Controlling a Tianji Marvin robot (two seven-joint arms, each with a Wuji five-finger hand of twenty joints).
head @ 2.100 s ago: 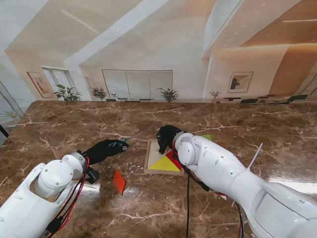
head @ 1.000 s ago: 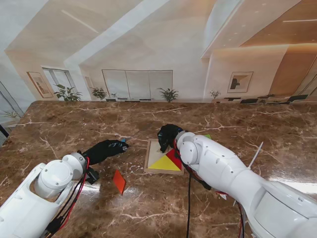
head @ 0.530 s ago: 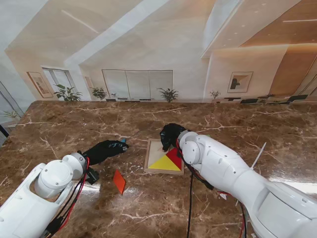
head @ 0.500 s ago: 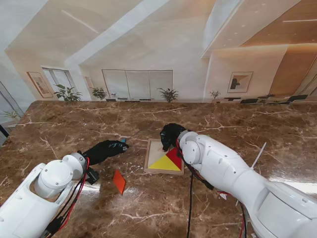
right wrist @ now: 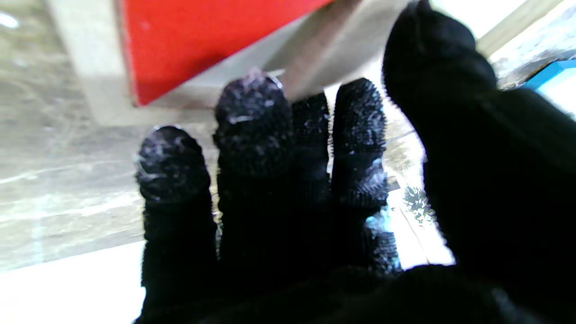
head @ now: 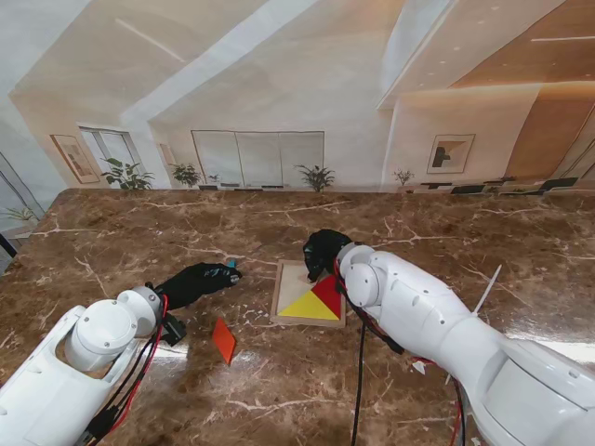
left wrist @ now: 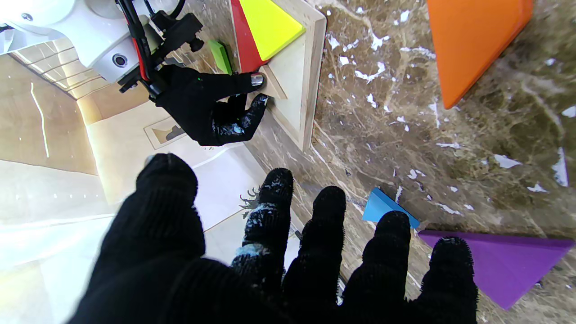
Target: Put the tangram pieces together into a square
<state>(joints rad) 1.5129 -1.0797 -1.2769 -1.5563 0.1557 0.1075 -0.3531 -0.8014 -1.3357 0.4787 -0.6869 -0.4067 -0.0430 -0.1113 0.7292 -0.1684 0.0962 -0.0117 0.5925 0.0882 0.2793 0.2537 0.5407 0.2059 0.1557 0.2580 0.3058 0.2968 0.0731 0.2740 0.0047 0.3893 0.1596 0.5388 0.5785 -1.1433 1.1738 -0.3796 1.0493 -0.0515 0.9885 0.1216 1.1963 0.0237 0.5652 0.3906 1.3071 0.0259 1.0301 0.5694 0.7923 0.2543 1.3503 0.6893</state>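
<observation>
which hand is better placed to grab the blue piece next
Left. The left hand has its open fingers right at the blue piece, with the purple triangle beside it. The right hand is at the wooden tray, fingertips on a small wooden piece.

You see a glossy, veined brown marble table (head: 139,242), a pale matt wooden tray (left wrist: 310,67), smooth plastic-looking pieces, yellow (left wrist: 270,22) and orange (left wrist: 472,40), and rough black knit cloth on the left hand (left wrist: 270,265) and the right hand (right wrist: 288,202).
</observation>
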